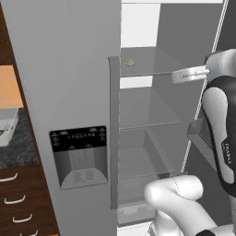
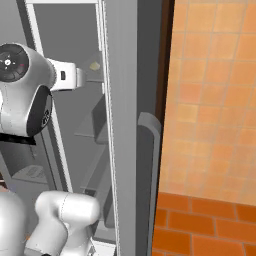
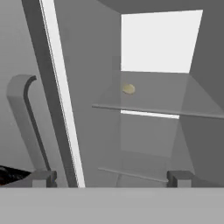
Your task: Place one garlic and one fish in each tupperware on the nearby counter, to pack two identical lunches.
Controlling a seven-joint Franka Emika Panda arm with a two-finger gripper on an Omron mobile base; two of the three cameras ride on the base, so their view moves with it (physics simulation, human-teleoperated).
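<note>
Rendered home kitchen. The main landmark is a tall grey refrigerator [image 1: 69,83] with an ice-and-water dispenser [image 1: 79,156] set into its closed door and a long vertical handle [image 1: 113,133] at that door's edge. To the right of the dispenser, the open compartment shows glass shelves [image 1: 147,73]. To the left of the refrigerator stands a speckled dark stone counter [image 1: 16,147] over brown wooden drawers [image 1: 25,203] with curved silver handles [image 1: 14,200]. Beyond the refrigerator's far side, an orange tiled wall [image 2: 215,95] meets a darker orange tiled floor [image 2: 200,225].
</note>
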